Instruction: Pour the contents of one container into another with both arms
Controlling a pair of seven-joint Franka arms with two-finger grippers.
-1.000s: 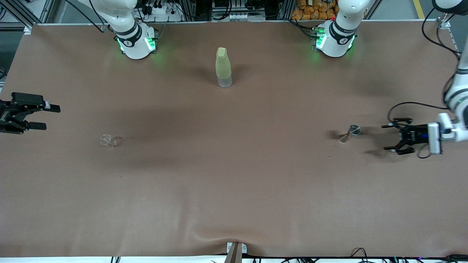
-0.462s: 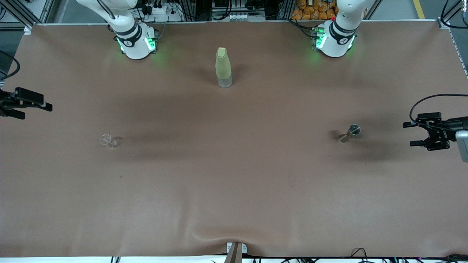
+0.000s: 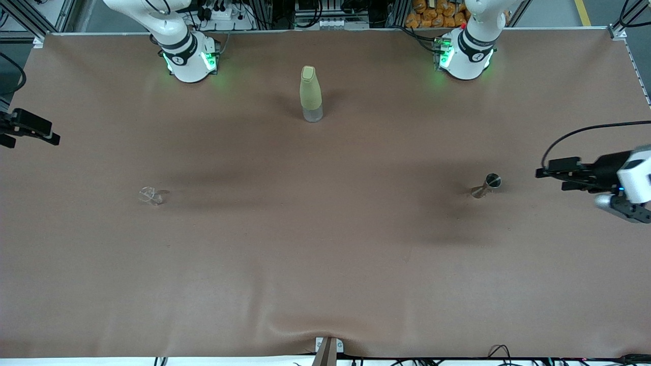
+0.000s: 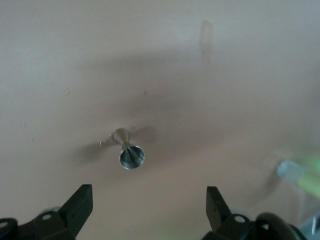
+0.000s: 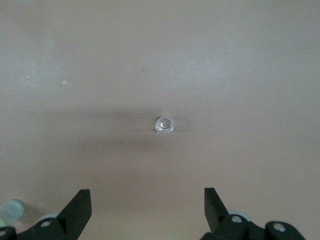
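**A:** Front view check. Where's the tiny clear glass cup point(image 3: 151, 195)?

**B:** On the brown table cover point(image 3: 325, 264), toward the right arm's end. Standing alone, nothing touching it. It sits nearer the front camera than the tall pale yellow-green bottle point(image 3: 311, 94), which stands upright mid-table between the two arm bases.

**A:** And the small silvery-bronze hourglass metal jigger point(image 3: 486, 185)?

**B:** Toward the left arm's end, about as near the front camera as the cup, well apart from it. Left wrist view shows its round rim point(image 4: 131, 156) facing the camera, stem running away from the lens. I can't tell from that whether it's upright or tipped.

**A:** Left gripper point(image 3: 559, 175)?

**B:** Over the table's edge at the left arm's end, apart from the jigger, pointed toward it. Fingers point(image 4: 80, 204) spread wide in its wrist view, nothing between them, with the jigger framed in the gap farther off.

**A:** Right gripper point(image 3: 30, 133)?

**B:** At the table's edge at the right arm's end, partly cut off in the front view. Its wrist view shows fingers point(image 5: 79, 206) spread wide and empty, the glass cup centred between them but well clear.

**A:** Anything in the cup?

**B:** Can't tell; it's too clear and small.
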